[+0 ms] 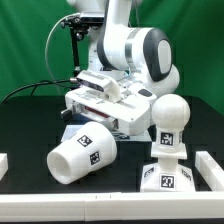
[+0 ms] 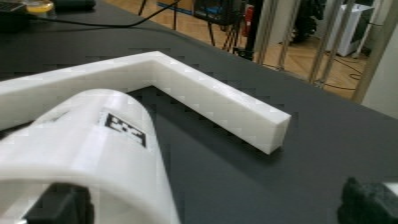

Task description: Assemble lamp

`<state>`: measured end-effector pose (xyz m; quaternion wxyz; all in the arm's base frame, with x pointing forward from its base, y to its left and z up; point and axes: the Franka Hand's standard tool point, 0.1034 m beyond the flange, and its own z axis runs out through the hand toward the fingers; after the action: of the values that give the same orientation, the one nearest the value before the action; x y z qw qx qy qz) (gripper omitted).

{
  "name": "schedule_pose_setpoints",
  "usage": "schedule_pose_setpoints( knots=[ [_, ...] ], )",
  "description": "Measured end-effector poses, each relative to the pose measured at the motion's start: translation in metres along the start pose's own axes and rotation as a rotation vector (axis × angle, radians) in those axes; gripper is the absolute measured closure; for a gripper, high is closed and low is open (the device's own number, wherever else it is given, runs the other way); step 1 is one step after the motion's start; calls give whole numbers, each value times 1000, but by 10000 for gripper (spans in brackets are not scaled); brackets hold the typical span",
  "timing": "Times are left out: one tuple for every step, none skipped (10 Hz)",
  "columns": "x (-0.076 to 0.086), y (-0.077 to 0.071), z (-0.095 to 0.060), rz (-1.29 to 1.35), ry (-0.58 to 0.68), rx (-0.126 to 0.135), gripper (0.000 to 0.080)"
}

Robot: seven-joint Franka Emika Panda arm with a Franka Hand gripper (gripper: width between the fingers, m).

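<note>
The lamp base [image 1: 166, 176] stands at the front on the exterior view's right. The round-headed bulb [image 1: 168, 118] stands upright on it. The cup-shaped shade [image 1: 80, 156] lies on its side at the front on the exterior view's left. In the wrist view the shade [image 2: 93, 150] fills the near side, its tag facing up. My gripper [image 2: 214, 205] is open, with one dark finger [image 2: 54, 206] against the shade's side and the other [image 2: 374, 200] far off over the black table. In the exterior view my gripper [image 1: 93, 92] hangs low behind the shade, and its fingertips are hard to make out.
A white L-shaped rail [image 2: 199, 92] lies on the black table just beyond the shade. Rail pieces also show at the table's front corners [image 1: 208, 170]. The marker board [image 1: 88, 128] lies flat behind the shade. The arm's white body [image 1: 140, 50] fills the back.
</note>
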<state>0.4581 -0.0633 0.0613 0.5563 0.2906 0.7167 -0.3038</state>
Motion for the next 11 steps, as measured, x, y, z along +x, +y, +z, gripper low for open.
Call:
schedule_pose_setpoints(
  knots=[
    [3, 1, -8, 9, 10, 19, 101],
    [7, 5, -18, 17, 21, 28, 101],
    [10, 9, -27, 24, 30, 32, 101],
    [8, 13, -33, 29, 33, 23, 101],
    [2, 14, -37, 37, 31, 16, 101],
    [-7, 13, -37, 38, 27, 17, 101],
    [-18, 12, -38, 35, 22, 17, 101],
    [-33, 12, -37, 33, 13, 19, 101],
    [-49, 12, -34, 36, 2, 26, 101],
    [-61, 11, -29, 36, -7, 36, 101],
    [-76, 9, -21, 24, -20, 48, 101]
  ],
)
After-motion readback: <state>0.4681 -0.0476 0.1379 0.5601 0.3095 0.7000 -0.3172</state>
